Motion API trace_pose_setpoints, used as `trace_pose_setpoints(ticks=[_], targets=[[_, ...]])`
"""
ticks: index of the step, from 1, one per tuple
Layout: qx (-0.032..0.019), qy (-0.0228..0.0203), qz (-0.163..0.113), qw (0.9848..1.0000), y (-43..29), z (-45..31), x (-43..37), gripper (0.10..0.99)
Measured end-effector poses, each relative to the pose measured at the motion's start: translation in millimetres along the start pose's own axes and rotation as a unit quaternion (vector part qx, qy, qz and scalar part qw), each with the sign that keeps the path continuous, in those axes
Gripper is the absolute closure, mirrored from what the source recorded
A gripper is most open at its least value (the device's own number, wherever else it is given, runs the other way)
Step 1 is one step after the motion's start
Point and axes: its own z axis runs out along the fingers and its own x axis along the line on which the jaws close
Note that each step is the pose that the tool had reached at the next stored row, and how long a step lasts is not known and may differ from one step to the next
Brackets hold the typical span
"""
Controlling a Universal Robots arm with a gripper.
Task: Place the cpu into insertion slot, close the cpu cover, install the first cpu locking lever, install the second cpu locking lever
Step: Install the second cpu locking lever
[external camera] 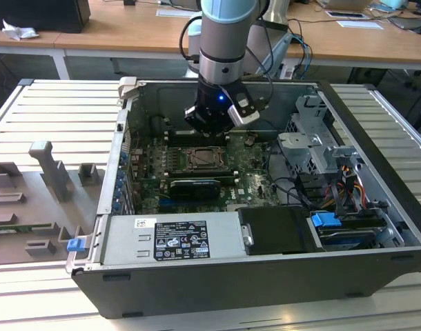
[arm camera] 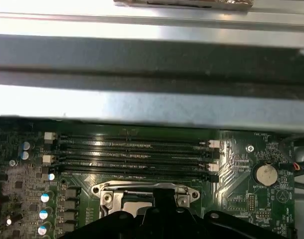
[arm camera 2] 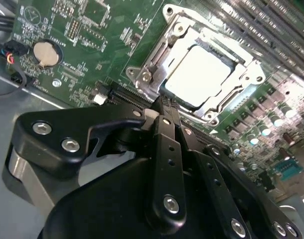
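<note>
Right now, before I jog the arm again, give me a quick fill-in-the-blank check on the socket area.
1. The cpu lies inside the insertion ____.
2. The cpu cover lies ____ around the chip.
3. The gripper hovers beside the socket with its fingers ____.
4. The round coin battery sits on the ____ circuit board.

Missing words: slot; closed; shut; green

A tabletop (external camera: 52, 103) of pale ribbed metal slats lay under an open computer case (external camera: 266, 276) in the exterior view. On the exterior view's left, grey moulded holders (external camera: 48, 169) stood on the slats, with a small blue clip (external camera: 75, 244) near the case's corner. Behind ran a long wooden desk (external camera: 128, 31) on white legs, strewn with sheets of paper (external camera: 359, 24), cables (external camera: 300, 41) and a crumpled white wrapper (external camera: 17, 31). Light was even and bright.
</note>
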Motion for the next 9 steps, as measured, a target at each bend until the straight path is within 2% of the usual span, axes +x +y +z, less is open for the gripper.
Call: trace_pose_setpoints(ticks=[3, 6, 9], targets=[[0.0001, 0.0001, 0.0, 1.0, -3.8, -1.0, 0.2, 0.98], [0.0, 0.0, 0.0, 1.0, -2.7, -14.3, 0.2, 0.98], [-0.0002, -0.0001, 0.0, 1.0, -3.9, -16.4, 0.1, 0.98]])
